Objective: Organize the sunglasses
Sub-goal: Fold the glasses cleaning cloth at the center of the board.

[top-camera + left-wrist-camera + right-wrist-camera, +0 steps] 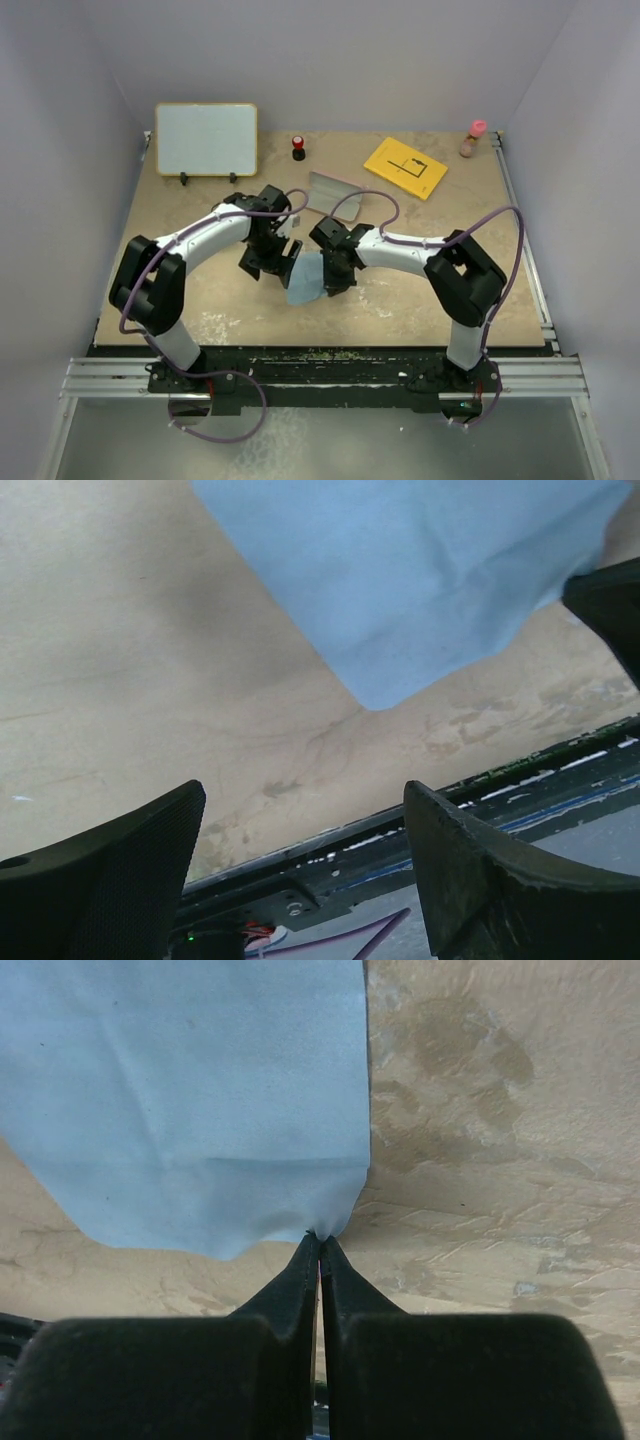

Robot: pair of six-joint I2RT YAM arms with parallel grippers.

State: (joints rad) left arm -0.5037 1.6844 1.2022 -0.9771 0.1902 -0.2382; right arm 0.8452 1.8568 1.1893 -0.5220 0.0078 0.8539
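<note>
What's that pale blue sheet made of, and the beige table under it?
The light blue square cloth looks like thin, soft matte fabric, perhaps microfibre: it creases and puckers where the right end effector pinches its corner. The beige mottled tabletop looks like hard stone-patterned laminate or board, dull and stained; which one is unclear.

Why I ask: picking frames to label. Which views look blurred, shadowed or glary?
Top external: even soft light, no glare, faint shadows on the table. Left wrist: left gripper dark and soft-edged up close; diffuse shadow beside the cloth. Right wrist: right gripper near-black, pinched cloth and table grain sharp.
</note>
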